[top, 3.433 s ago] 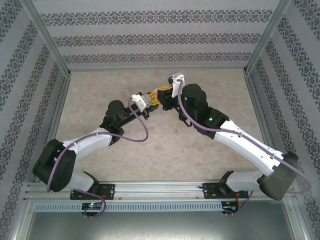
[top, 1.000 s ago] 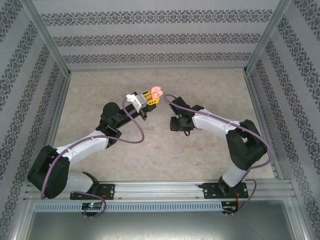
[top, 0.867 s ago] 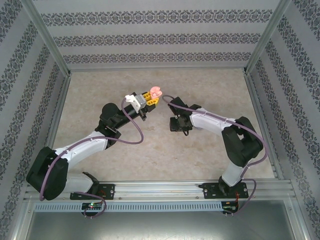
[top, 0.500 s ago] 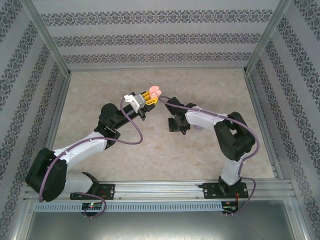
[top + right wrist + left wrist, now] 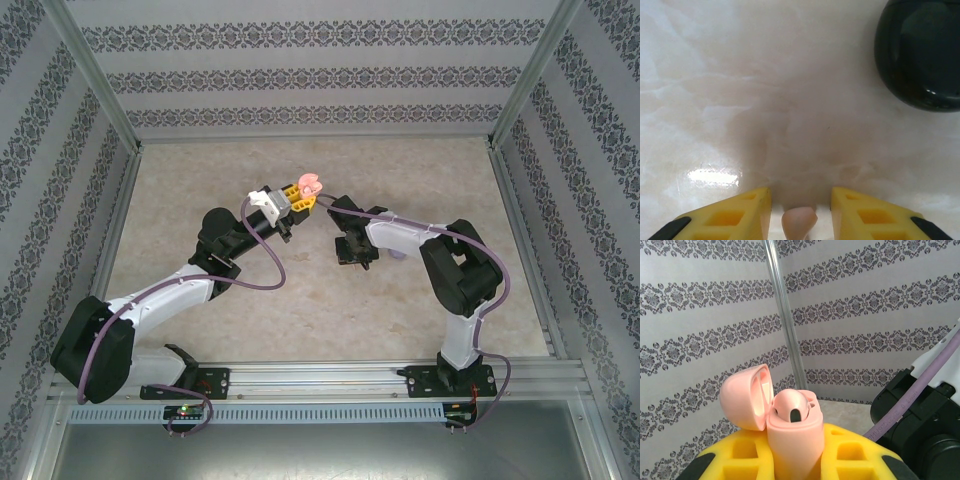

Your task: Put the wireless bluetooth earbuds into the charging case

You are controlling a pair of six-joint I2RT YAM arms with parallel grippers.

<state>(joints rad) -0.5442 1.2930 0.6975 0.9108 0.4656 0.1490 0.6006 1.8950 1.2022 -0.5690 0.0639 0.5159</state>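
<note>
Bright, even light, soft shadows, glare on table point(image 5: 715, 176), close earbud point(image 5: 799, 221) blurred

Both white-shelled, black-jointed arms point(image 5: 165, 290) are carrying looping purple cables point(image 5: 920, 386); the yellow, square-pocketed pincer fingers point(image 5: 725, 217) are showing black corner patches.

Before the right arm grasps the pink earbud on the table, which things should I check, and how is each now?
1. Pink case clamped in left fingers: ok.
2. Lid open: ok.
3. Free slot beside the seated bud: cannot tell.
4. Loose earbud lies between the right fingers: ok.
5. Right fingers gripping it: not ok, gaps on both sides.
6. Black case apart from those fingers: ok.
</note>
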